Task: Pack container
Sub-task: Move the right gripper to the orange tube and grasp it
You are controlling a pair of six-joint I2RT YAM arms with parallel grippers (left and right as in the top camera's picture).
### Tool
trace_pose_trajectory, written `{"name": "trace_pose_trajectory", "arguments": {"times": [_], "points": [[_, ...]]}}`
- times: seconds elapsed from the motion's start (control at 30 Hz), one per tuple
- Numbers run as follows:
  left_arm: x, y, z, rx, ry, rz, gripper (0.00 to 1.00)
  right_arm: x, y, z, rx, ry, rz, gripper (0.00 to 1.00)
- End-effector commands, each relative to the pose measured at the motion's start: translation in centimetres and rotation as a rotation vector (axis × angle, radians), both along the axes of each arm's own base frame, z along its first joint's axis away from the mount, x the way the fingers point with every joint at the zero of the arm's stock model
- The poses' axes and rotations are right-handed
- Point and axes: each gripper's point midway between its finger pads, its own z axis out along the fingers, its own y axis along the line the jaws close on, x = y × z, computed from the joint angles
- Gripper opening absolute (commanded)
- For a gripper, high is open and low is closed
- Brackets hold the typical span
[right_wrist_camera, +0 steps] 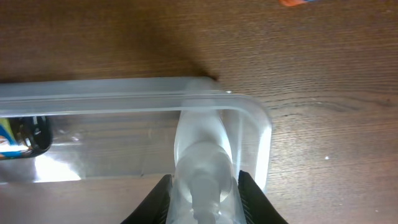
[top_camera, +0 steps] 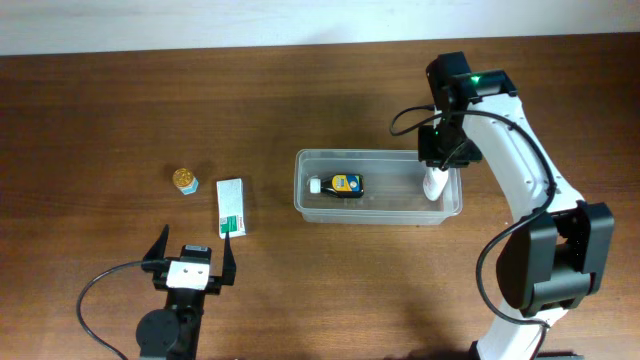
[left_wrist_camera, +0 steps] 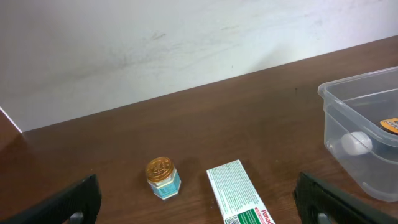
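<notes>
The clear plastic container (top_camera: 378, 205) sits mid-table; it also shows in the left wrist view (left_wrist_camera: 348, 112) and the right wrist view (right_wrist_camera: 124, 99). A small yellow-and-black bottle with a white cap (top_camera: 343, 184) lies inside it. My right gripper (top_camera: 437, 172) is over the container's right end, part open above a white bottle (top_camera: 433, 186) that is inside it (right_wrist_camera: 202, 162). My left gripper (top_camera: 190, 262) is open and empty near the front edge, in front of a white-and-green box (top_camera: 231, 207) and a small gold-lidded jar (top_camera: 185, 180).
The box (left_wrist_camera: 239, 196) and the jar (left_wrist_camera: 162, 177) lie on bare wood left of the container. A white wall runs along the table's far edge (left_wrist_camera: 186, 87). An orange object (right_wrist_camera: 295, 2) shows at the top of the right wrist view.
</notes>
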Motion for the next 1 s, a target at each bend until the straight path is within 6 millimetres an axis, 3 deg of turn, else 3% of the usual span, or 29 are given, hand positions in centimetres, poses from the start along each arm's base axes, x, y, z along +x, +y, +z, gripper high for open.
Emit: {"name": "trace_pose_trajectory", "arguments": {"times": [0.0,0.23,0.4,0.57,0.67,0.77,0.83,0.97], "points": [[0.0,0.2,0.0,0.012,-0.002,0.007,0.99,0.1,-0.7,-0.1,-0.025,-0.005,-0.017,0.30],[0.0,0.2,0.0,0.012,-0.002,0.007,0.99,0.1,-0.7,-0.1,-0.022,-0.006,-0.017,0.38],[0.0,0.2,0.0,0.012,-0.002,0.007,0.99,0.9,-0.6,1.4,-0.017,-0.041,-0.017,0.52],[0.0,0.2,0.0,0.012,-0.002,0.007,0.99,3.0,-0.5,6.9,-0.011,-0.157,0.012,0.61],[0.0,0.2,0.0,0.012,-0.002,0.007,1.00,4.5,-1.5,10.2,-0.037,-0.254,-0.012,0.74],[0.0,0.2,0.0,0.012,-0.002,0.007,1.00,6.2,-3.3,12.5,-0.034,-0.353,-0.067,0.76],[0.0,0.2,0.0,0.012,-0.002,0.007,0.99,7.4,-5.5,12.6,-0.033,-0.398,-0.131,0.74],[0.0,0.2,0.0,0.012,-0.002,0.007,0.99,7.9,-7.7,9.4,0.058,-0.328,-0.221,0.74]]}}
